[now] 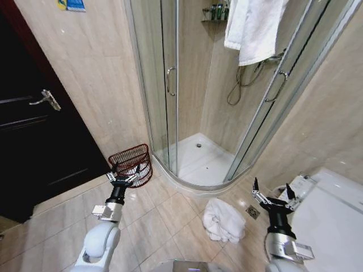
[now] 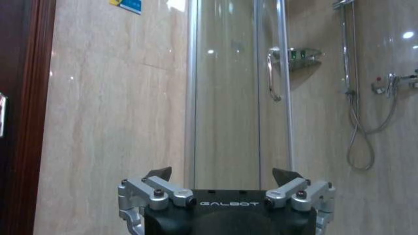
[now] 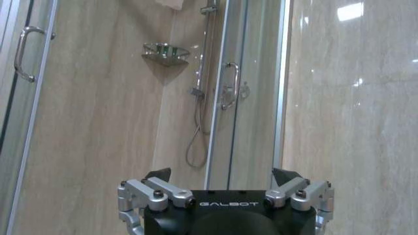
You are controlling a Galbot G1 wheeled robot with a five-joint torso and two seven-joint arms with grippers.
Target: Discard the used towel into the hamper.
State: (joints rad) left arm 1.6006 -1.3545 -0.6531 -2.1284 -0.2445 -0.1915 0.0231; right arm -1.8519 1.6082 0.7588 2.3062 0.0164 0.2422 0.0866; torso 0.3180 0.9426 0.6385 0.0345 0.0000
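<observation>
The used towel (image 1: 224, 220) is seen crumpled in a white heap on the floor tiles (image 1: 164, 218), just before the curved step of the shower cabin (image 1: 195, 164) and beside a small floor drain (image 1: 253, 212). No clear long axis can be given to it; the heap is roughly round, a little taller than wide in the head view.

The towel lies between the two arms, but much nearer to the right one. The right claw (image 1: 273, 195) is held up in the air with its fingers spread and nothing between them, and the towel is found lower and toward the robot's left from it, close by. It is judged that the right arm is the better one for the pick, with a reach down and inward.

The hamper (image 1: 132, 163) stands on the floor against the wall, at the left corner of the shower cabin, well apart from the towel and on the robot's left side. The left claw (image 1: 123, 174) is raised just in front of the hamper, also spread and empty. So the towel must be carried across the robot's front, from right to left.

A second white towel (image 1: 252, 28) hangs over the cabin's top rail; it is not touched. A toilet (image 1: 332, 209) is seen at the right
</observation>
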